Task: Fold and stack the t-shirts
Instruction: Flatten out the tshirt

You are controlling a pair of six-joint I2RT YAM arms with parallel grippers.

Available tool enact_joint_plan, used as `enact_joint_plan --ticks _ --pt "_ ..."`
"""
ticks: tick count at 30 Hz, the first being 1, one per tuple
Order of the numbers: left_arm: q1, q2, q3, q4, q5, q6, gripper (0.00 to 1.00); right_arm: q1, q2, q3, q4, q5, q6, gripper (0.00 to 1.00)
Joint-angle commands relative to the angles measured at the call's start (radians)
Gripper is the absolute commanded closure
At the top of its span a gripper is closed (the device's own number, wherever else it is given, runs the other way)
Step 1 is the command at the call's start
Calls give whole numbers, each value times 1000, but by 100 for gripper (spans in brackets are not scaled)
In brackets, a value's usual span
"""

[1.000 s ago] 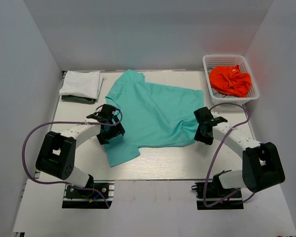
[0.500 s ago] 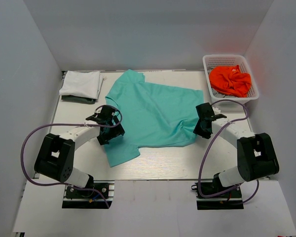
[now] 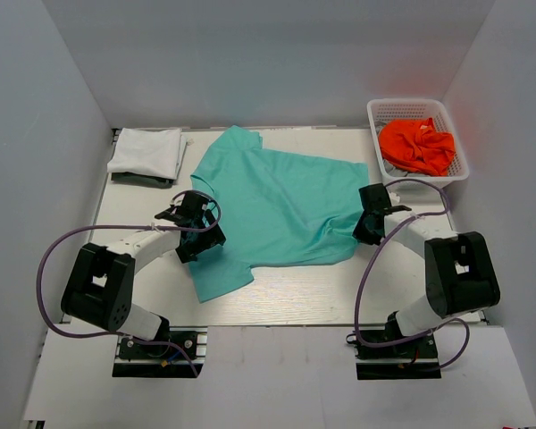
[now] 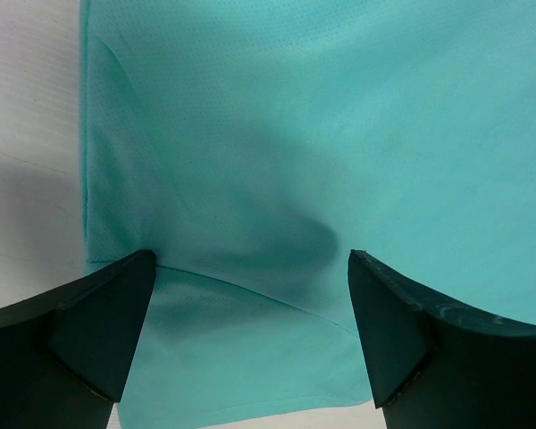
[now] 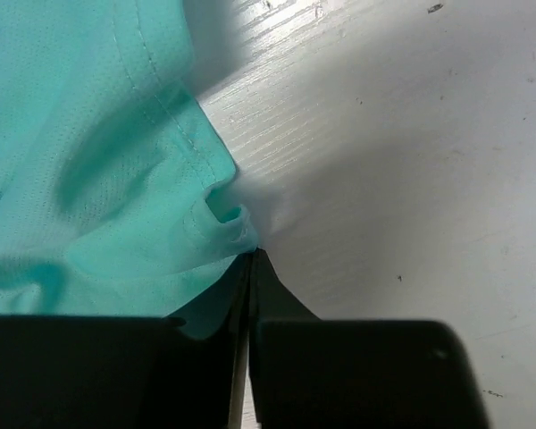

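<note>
Though soft, dimpled teal t-shirt point(image 3: 281, 204)

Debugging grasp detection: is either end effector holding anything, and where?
Right end effector pinches the teal t-shirt by its hemmed edge. Left end effector is open, holding nothing.

Matt, finely dimpled teal cloth t-shirt point(image 4: 339, 107); pale, faintly grained wood-look table point(image 5: 384, 134)

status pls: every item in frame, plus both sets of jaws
teal t-shirt: spread out, unfolded, right edge bunched
white t-shirt: folded, far-left corner, lying on the dark one
dark t-shirt: under the white one, only an edge shows
orange t-shirt: crumpled in the basket
basket: upright, far right
left jaws: open, over the teal t-shirt
right jaws: shut on the teal t-shirt's edge
</note>
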Motion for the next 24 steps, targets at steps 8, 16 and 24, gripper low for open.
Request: enact_joint_plan --ticks 8,16,24 --pt "3 50 -92 -9 1 -10 0 72 -216 84 -269 93 -7 100" --pt "3 70 -92 -9 -10 -10 0 153 -281 290 -574 155 83 100" --pt "3 70 -83 -49 -28 -19 0 155 -236 244 -658 239 142 51"
